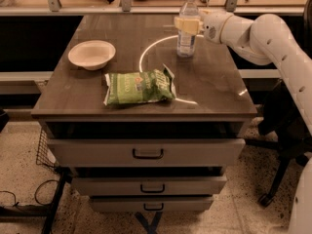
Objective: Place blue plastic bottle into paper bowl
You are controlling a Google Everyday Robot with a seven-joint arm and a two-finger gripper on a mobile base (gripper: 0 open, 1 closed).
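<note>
Camera view, gripper [188, 24] clasping upright blue plastic bottle [186, 45] (on table [214, 84]), paper bowl [92, 54] well apart

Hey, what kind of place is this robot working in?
Probably a lab or office workspace: a drawer cabinet serves as table, and cables lie on the speckled floor. The gripper is at its far right corner, jaws shut on the blue plastic bottle.

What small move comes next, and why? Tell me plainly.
Probably lift the blue plastic bottle straight up off the table. The gripper is at its upper body, it stands upright toward the far right, and the paper bowl sits apart on the left, so it must clear the surface first.
</note>
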